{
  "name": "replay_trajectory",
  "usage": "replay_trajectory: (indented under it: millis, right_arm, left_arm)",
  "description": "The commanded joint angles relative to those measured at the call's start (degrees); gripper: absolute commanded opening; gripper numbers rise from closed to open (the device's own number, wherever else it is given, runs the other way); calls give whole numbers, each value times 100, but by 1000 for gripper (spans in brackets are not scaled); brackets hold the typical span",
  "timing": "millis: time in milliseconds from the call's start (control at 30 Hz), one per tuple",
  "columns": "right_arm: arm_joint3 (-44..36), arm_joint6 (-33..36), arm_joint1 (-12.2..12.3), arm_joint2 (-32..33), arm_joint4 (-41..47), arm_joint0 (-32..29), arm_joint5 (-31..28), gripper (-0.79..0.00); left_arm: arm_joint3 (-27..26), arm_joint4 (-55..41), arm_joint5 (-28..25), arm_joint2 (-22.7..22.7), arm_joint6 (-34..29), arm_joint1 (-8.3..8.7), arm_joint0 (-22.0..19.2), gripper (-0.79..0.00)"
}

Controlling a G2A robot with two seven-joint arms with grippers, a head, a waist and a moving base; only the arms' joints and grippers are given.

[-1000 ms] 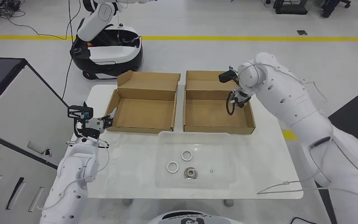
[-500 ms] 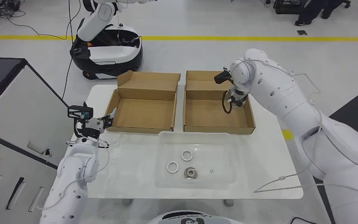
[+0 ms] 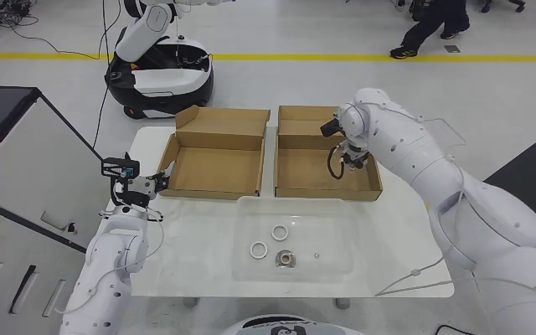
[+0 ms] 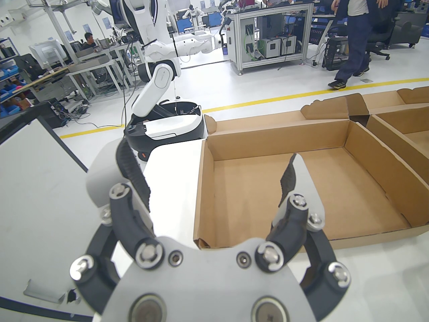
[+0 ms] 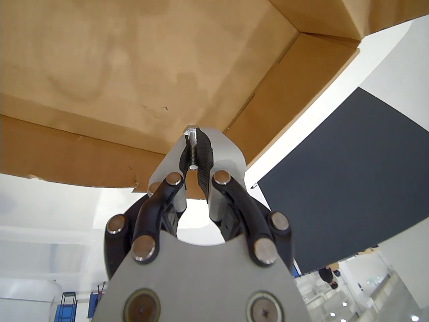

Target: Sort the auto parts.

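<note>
White table point(image 3: 419, 251) with left cardboard box point(image 3: 213, 163) and right cardboard box point(image 3: 306, 174) side by side, clear tray point(image 3: 322, 224) just beside both

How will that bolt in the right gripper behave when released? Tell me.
The bolt looks like threaded metal: likely stiff and dense for its size. Its round shank may roll on the flat floor of the cardboard box. Pinched lengthwise by the right gripper, the threads probably resist slipping.
</note>
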Motion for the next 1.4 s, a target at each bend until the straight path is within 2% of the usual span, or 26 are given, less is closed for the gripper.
replay_trajectory:
  millis: [0, 600, 1233, 1267, 1300, 1333, 1367]
  right_arm:
    - [87, -69, -22, 4, -20, -33, 19, -785]
    - [594, -966, -194, 232, -70, -222, 267, -785]
    - [889, -1097, -338, 389, -136, -372, 244, -776]
    - [902, -1103, -342, 402, -133, -378, 250, -739]
    - [909, -1098, -347, 411, -139, -382, 249, -665]
    - [915, -1100, -352, 424, -137, -385, 246, -560]
    - [924, -1109, -355, 437, -143, -386, 253, -397]
  left_arm:
    - [0, 0, 0, 0, 0, 0, 0, 0]
    - [0, 0, 0, 0, 0, 0, 0, 0]
    - [0, 0, 0, 0, 0, 0, 0, 0]
    - [0, 0, 0, 0, 0, 0, 0, 0]
    - [0, 0, 0, 0, 0, 0, 0, 0]
    - [0, 0, 0, 0, 0, 0, 0, 0]
    - [0, 0, 0, 0, 0, 0, 0, 0]
